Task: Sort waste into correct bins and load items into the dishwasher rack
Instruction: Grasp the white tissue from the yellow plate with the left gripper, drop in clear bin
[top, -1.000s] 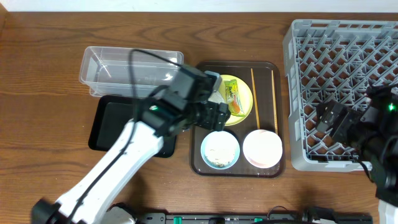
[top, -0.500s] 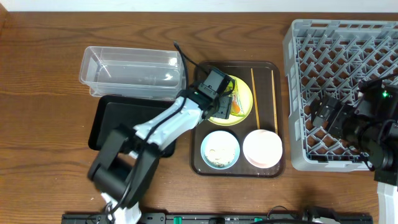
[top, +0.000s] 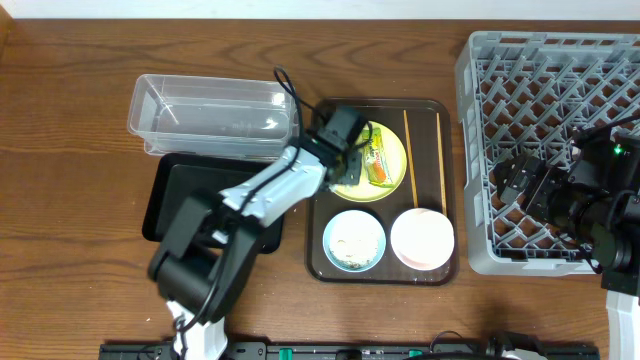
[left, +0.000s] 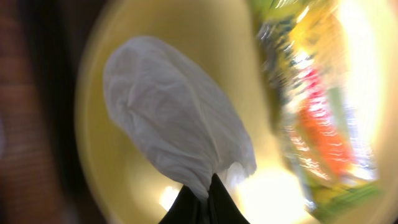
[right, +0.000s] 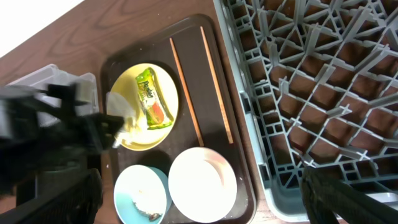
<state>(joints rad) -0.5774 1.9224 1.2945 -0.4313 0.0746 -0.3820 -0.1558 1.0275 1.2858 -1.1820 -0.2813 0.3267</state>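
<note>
Shifted slightly toward 10 o'clock, the left gripper (left: 207, 200) seems pinched on the white crumpled plastic scrap (left: 174, 121), whose length runs to 11 o'clock over the round yellow plate (left: 109, 186).

Left pincer (left: 202, 198) pinched closed, left arm (top: 265, 190) extended forward; right pincer (right: 202, 199) spread wide.

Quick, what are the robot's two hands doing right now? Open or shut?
Left gripper: shut, pinching the white plastic scrap.
Right gripper: open, holding nothing.
</note>
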